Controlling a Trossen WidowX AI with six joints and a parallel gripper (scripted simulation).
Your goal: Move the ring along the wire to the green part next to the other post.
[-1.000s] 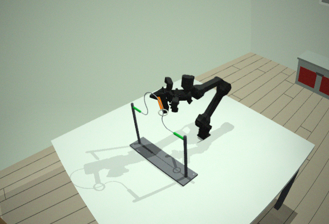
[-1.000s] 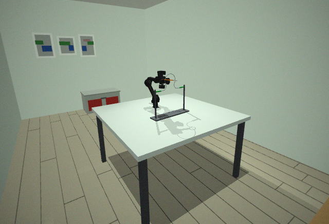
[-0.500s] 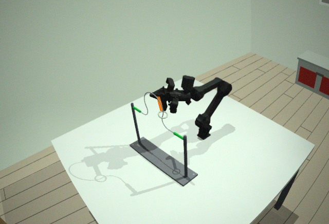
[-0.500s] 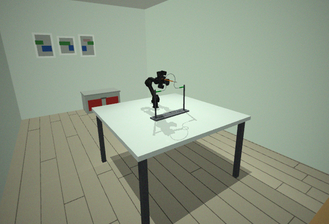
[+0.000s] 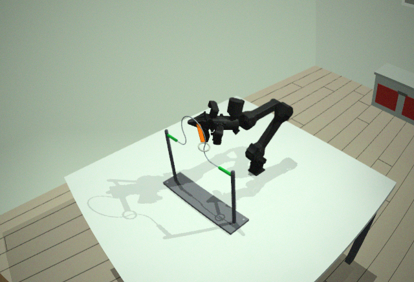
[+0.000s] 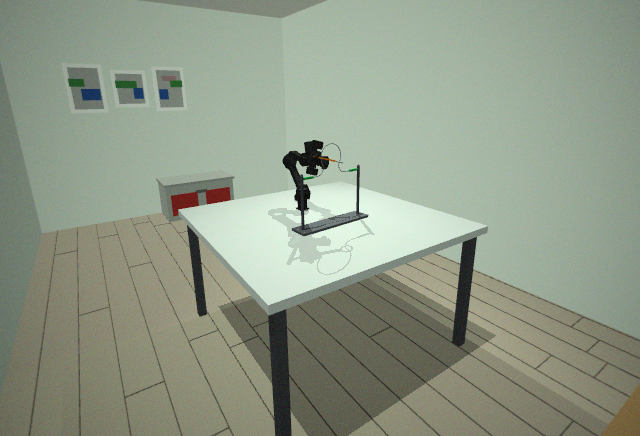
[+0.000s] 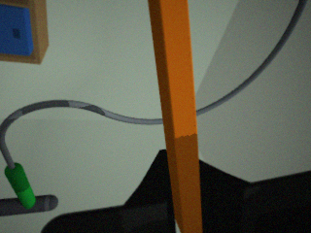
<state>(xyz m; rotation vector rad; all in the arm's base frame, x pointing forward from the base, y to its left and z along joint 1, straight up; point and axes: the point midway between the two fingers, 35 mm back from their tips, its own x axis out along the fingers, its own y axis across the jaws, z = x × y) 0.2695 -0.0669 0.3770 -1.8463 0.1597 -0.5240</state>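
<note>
A white table (image 5: 317,202) (image 6: 232,229) lies below the fingers. A black arm (image 5: 268,135) (image 6: 291,160) is stood on it, reaching up and over to the gripper (image 5: 198,127) (image 6: 317,158) (image 7: 182,194). Below the fingertips, a dark base plate (image 5: 197,193) (image 6: 336,222) is laid flat on the table, with an upright post at each end: one post (image 5: 233,198) (image 6: 302,204) nearer the arm's foot, the other post (image 5: 171,158) (image 6: 358,191) farther from it.

Between the post tops a thin grey wire (image 5: 182,128) (image 6: 339,149) (image 7: 233,94) is strung in curves, its highest loop close to the fingers. The fingers are closed on the orange handle (image 5: 200,134) (image 6: 328,159) (image 7: 177,73), which is gripped between them. The wire is crossed by the handle in the wrist view; whether they touch cannot be told.

Lower than the fingertips, one green part (image 5: 224,170) (image 6: 308,178) is seen at the post nearer the arm's foot, and the other green part (image 5: 172,137) (image 6: 353,169) at the farther post. The pale ring (image 5: 198,147) (image 6: 341,162) is carried at the handle's end beyond the fingers, between the posts and apart from both green parts. It is overlapped by the wire from above, but threading or contact cannot be made out.
</note>
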